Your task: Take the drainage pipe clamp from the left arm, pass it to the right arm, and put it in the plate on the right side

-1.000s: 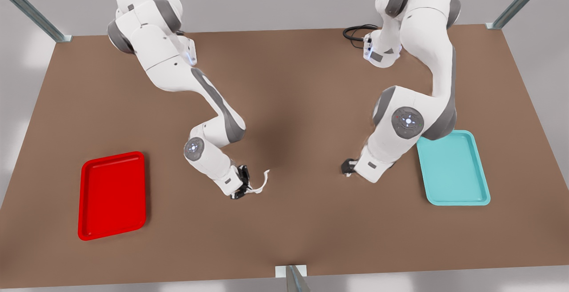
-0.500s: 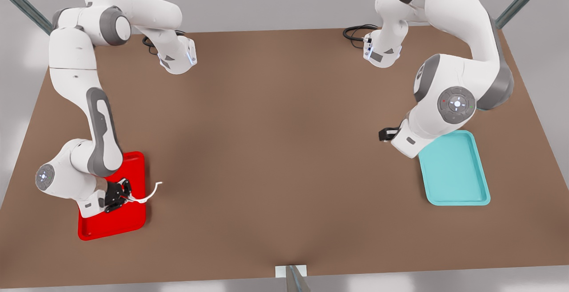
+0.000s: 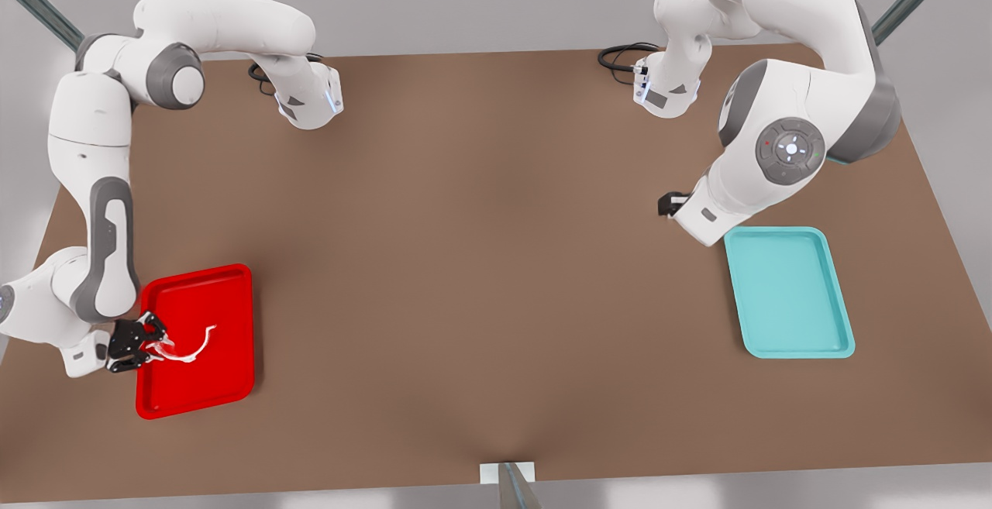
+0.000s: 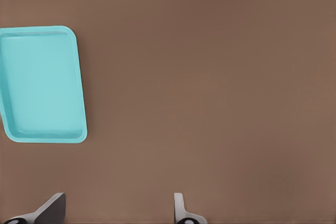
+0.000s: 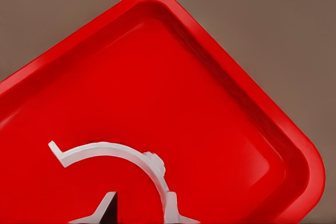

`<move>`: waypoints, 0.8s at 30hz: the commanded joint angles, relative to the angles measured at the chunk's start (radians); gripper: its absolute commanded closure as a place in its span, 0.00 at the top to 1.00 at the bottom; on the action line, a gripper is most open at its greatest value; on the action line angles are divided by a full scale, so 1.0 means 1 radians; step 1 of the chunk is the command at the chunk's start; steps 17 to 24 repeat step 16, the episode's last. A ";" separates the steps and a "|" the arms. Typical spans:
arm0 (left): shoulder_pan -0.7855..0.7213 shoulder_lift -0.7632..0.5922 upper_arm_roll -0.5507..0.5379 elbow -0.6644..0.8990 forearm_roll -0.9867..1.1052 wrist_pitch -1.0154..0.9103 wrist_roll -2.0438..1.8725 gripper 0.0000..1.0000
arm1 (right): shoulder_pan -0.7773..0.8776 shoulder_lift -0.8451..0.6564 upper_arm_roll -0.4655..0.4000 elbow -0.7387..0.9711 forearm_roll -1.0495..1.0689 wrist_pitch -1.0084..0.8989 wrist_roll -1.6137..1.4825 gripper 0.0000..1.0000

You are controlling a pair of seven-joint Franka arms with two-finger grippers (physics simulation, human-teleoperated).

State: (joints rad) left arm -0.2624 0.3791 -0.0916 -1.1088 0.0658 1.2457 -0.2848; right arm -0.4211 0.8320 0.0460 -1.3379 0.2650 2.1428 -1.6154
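While gripped by right jaws, curved white clamp [image 5: 113, 153] overhangs glossy red plate [image 3: 232, 292].

Right gripper [image 3: 143, 342] w/ clamp [image 3: 190, 346] swung over red plate [image 3: 232, 292] (left gripper [image 3: 665, 204] pulled back).

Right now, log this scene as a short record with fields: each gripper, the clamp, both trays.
right gripper: at the front view's left, over the red tray's edge, shut on the drainage pipe clamp
drainage pipe clamp: white half-ring, held by one end above the red tray; contact with the tray floor cannot be told
red tray: front view's left
left gripper: waiting near the teal tray, fingers open
teal tray: front view's right
surface: brown table
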 commanded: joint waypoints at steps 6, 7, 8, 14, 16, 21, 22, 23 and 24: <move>0.003 -0.006 -0.002 0.001 0.000 -0.025 0.038 1.00 | 0.194 -0.145 0.003 0.134 -0.013 -0.371 0.400 1.00; 0.003 -0.008 -0.002 0.001 0.000 -0.029 0.038 1.00 | 0.292 -0.206 -0.002 0.134 -0.024 -0.506 0.792 1.00; 0.003 -0.008 0.000 0.000 -0.001 -0.031 0.038 1.00 | 0.375 -0.275 0.003 0.132 -0.084 -0.607 1.211 1.00; 0.006 -0.006 -0.004 -0.002 -0.008 -0.045 0.036 1.00 | 0.401 -0.513 0.008 -0.003 -0.222 -0.799 1.591 1.00; 0.006 -0.009 -0.007 -0.002 -0.008 -0.063 0.038 1.00 | 0.401 -0.550 0.006 -0.017 -0.234 -0.785 1.591 1.00; 0.006 -0.009 -0.007 -0.002 -0.008 -0.063 0.038 1.00 | 0.401 -0.550 0.006 -0.017 -0.234 -0.785 1.591 1.00; 0.006 -0.009 -0.007 -0.002 -0.008 -0.063 0.038 1.00 | 0.401 -0.550 0.006 -0.017 -0.234 -0.785 1.591 1.00; 0.006 -0.009 -0.007 -0.002 -0.008 -0.063 0.038 1.00 | 0.401 -0.550 0.006 -0.017 -0.234 -0.785 1.591 1.00; 0.006 -0.009 -0.007 -0.002 -0.008 -0.063 0.038 1.00 | 0.401 -0.550 0.006 -0.017 -0.234 -0.785 1.591 1.00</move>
